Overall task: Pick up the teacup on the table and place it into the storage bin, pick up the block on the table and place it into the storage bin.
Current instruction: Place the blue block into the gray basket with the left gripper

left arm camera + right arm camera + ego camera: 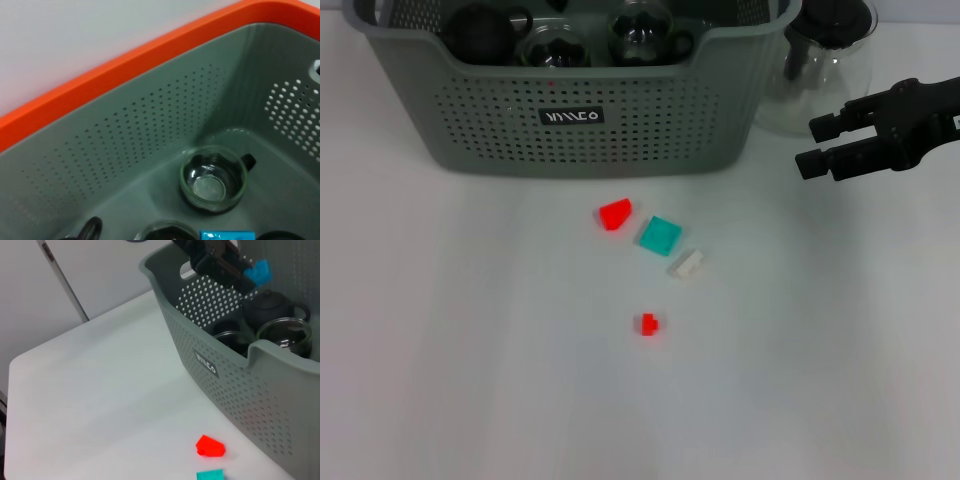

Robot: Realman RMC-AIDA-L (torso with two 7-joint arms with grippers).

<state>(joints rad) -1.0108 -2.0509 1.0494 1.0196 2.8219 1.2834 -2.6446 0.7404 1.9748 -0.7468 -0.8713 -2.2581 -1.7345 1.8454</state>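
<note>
4 blocks point(660, 235) lie on the table point(470, 350) before the storage bin point(570, 115).

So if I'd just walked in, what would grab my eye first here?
Probably the big grey-green storage bin at the far side of the table, already holding glass cups and a dark teapot. Over it, the left gripper holds a blue block. Then four bright little blocks scattered on the white table in front of the bin, with the right gripper beside a glass teapot.
</note>
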